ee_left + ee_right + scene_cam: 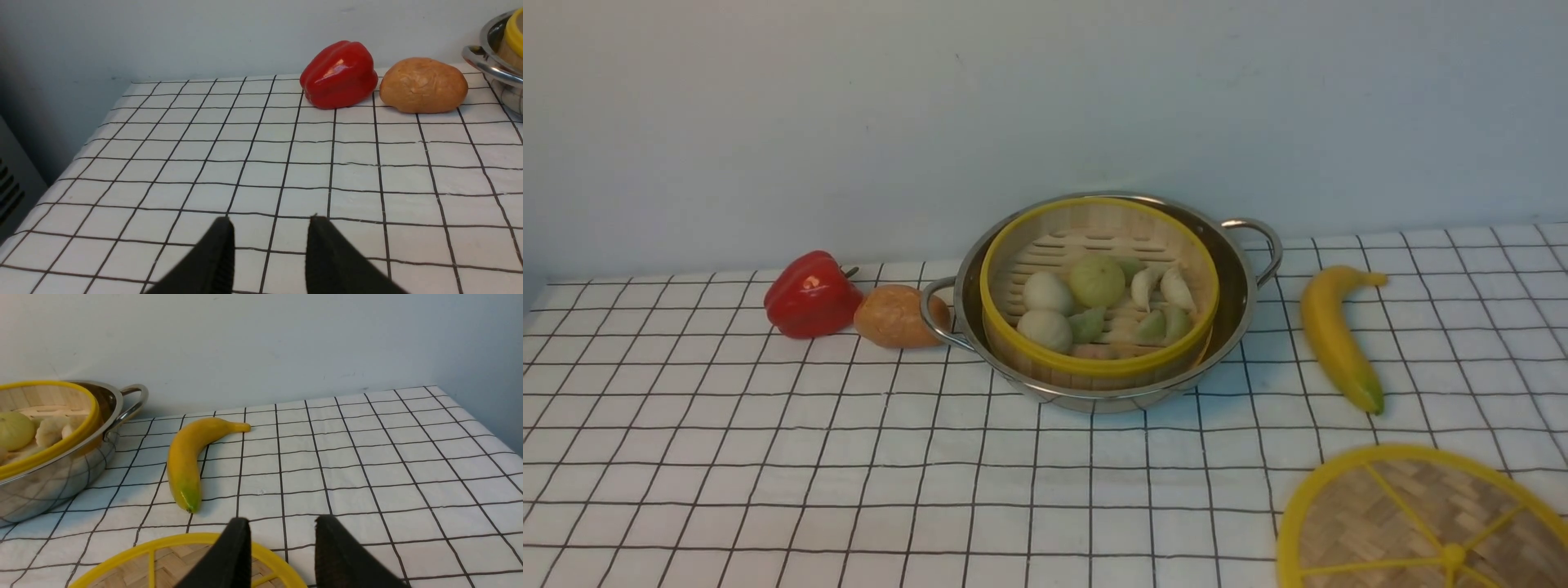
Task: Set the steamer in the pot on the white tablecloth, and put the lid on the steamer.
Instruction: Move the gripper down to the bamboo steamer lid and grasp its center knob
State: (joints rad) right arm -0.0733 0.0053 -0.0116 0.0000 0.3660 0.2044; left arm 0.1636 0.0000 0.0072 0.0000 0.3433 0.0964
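Steamer (1045,237) in pot (1241,294); lid (1380,523) remains.
Lid lies lower right beneath right end effector (282,524); it and left end effector (269,222) gape empty.

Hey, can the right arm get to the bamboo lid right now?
Probably yes. The right gripper hangs open and empty well above the lid's height. Nothing lies on the lid, and the banana sits apart, beyond it.

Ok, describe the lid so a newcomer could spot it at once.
On the checked white tablecloth, find the steel pot in the middle, then the banana on its right. The lid lies nearer the robot than the banana: flat, woven, yellow-spoked, unlike the deep basket.
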